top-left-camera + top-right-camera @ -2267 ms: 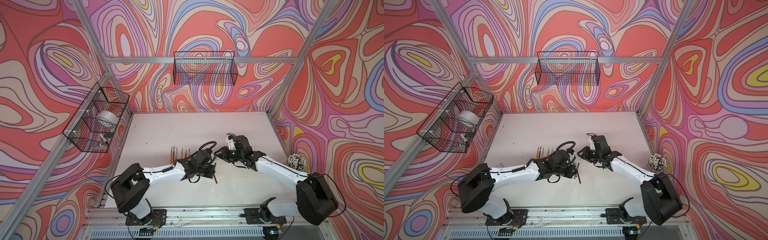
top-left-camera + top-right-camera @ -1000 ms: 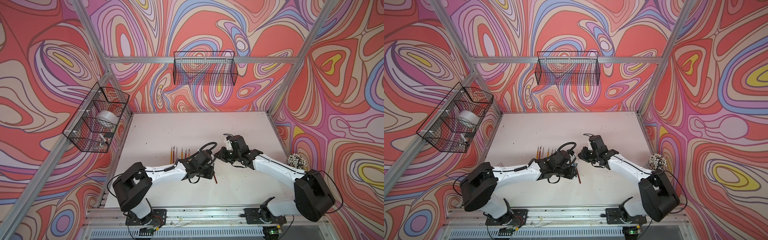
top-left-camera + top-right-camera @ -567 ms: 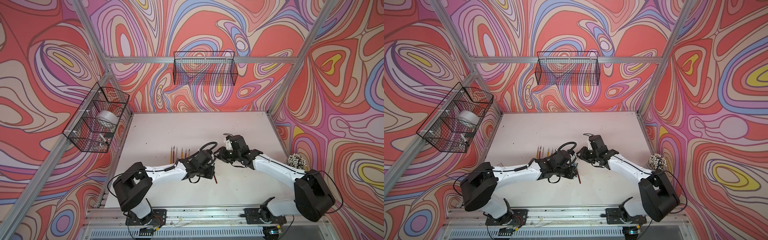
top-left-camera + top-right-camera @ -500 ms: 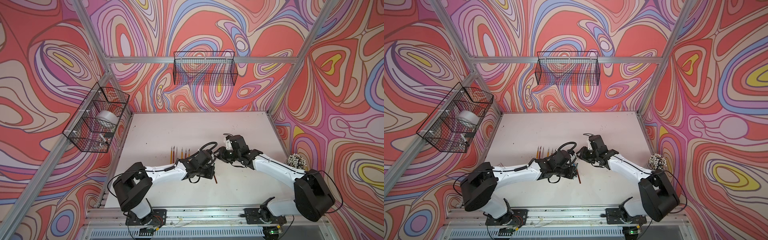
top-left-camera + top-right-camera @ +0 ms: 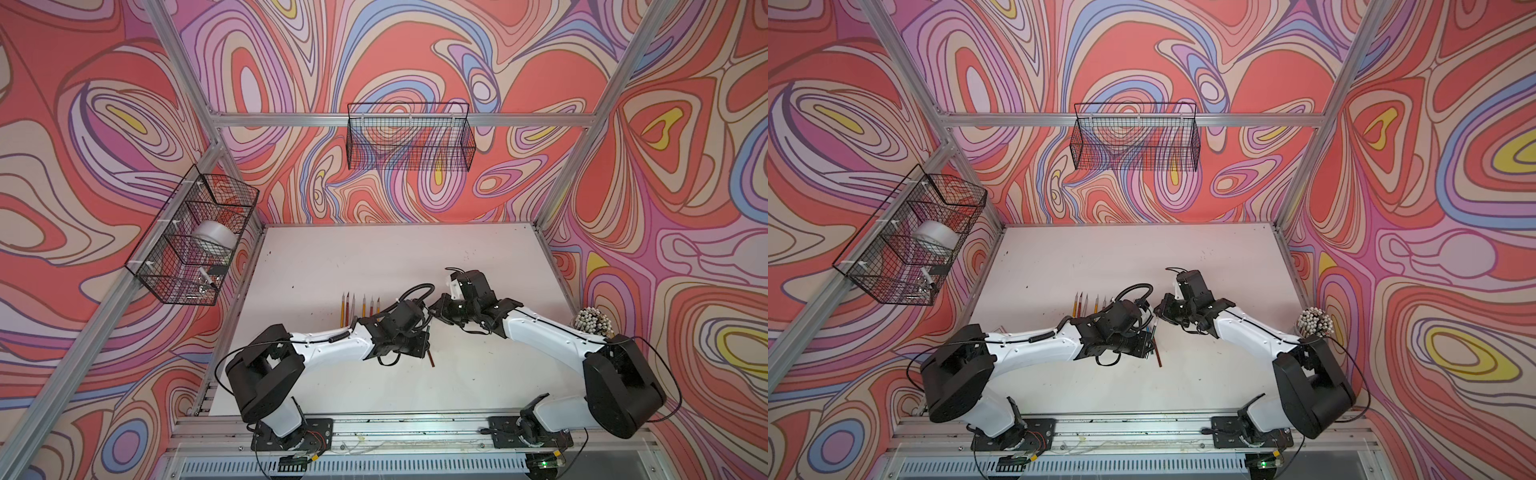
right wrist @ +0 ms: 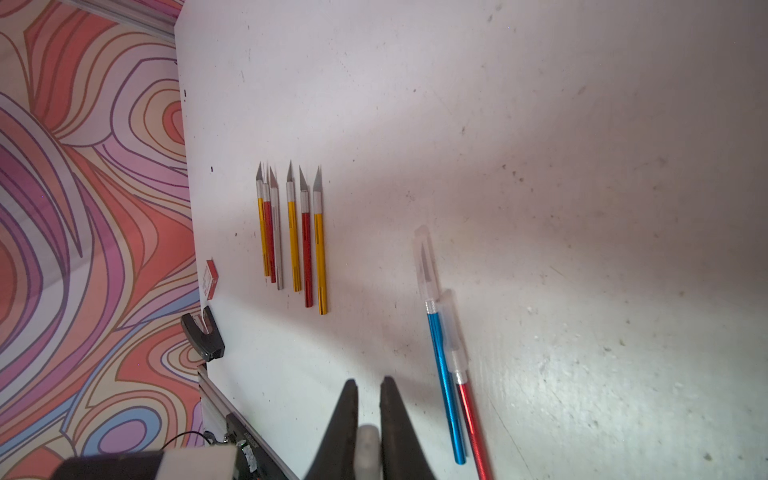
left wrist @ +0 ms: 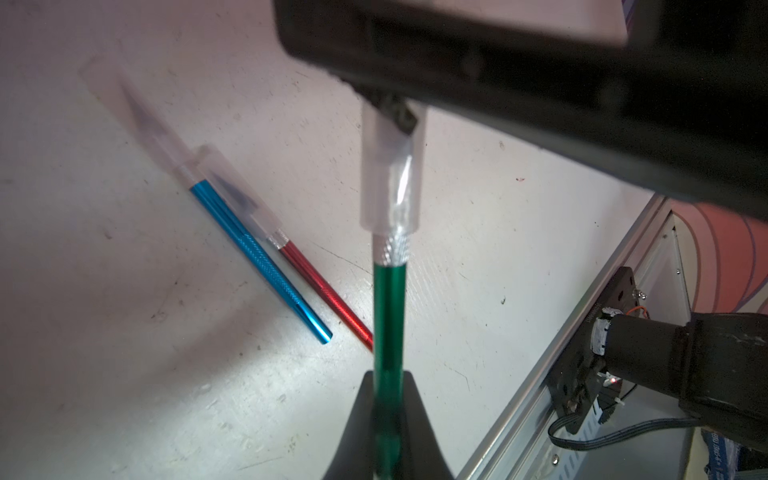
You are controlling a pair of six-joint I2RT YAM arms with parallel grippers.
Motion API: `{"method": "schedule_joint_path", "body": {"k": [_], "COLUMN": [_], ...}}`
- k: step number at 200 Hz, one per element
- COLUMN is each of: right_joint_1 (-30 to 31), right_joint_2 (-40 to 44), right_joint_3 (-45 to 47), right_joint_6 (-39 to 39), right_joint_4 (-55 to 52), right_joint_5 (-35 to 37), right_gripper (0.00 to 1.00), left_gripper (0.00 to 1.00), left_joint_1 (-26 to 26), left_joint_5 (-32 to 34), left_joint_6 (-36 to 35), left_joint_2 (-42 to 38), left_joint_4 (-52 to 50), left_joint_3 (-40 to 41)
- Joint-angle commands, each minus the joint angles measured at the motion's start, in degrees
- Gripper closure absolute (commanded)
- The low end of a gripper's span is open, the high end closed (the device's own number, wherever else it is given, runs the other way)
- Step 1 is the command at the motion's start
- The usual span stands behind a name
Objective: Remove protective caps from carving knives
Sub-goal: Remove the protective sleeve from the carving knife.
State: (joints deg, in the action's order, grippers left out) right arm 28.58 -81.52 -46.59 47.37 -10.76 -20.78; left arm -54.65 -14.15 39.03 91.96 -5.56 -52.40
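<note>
Green-handled carving knife (image 7: 388, 316) is held between the two arms above the white surface (image 7: 104, 332). The left claw (image 7: 388, 374) is clamped tight on its handle. The right claw (image 6: 370, 384) is pinched closed on the translucent protective cap (image 7: 388, 183) covering the blade end. Under them, a capped blue knife (image 7: 266, 262) and a capped red knife (image 7: 328, 299) lie touching side by side. Six uncapped knives (image 6: 293, 232) lie in a row further left and slightly farther back, well clear of both claws.
</note>
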Motion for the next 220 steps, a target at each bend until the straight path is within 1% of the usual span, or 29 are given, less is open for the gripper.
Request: {"method": "schedule_joint_path", "body": {"k": [1, 48, 97, 164, 220], "right_joint_1": [0.27, 0.27, -0.2, -4.09, -6.5], "right_joint_2": [0.02, -0.23, -1.25, -2.98, -3.81], "right_joint_3": [-0.85, -1.04, -3.71, -7.05, -9.59], "right_joint_6": [0.25, 0.36, 0.14, -1.38, -3.76], "right_joint_4": [1.03, 2.69, 3.8, 5.14, 3.7], "right_joint_5": [1.01, 4.15, 8.5, 8.69, 8.43], "right_gripper": [0.91, 0.93, 0.94, 0.95, 0.95], "left_gripper": [1.0, 1.0, 1.0, 1.0, 1.0], "left_joint_1": [0.25, 0.17, 0.17, 0.17, 0.07], "left_joint_5": [-1.22, -1.93, -2.11, -2.23, -2.54], "left_joint_6": [-0.43, -0.58, -1.12, -0.88, -0.44], "left_joint_2": [-0.66, -1.07, -1.87, -2.34, -1.87], "left_joint_4": [1.48, 1.18, 0.49, 0.9, 1.35], "left_joint_3": [-0.34, 0.19, 1.11, 2.06, 2.06]}}
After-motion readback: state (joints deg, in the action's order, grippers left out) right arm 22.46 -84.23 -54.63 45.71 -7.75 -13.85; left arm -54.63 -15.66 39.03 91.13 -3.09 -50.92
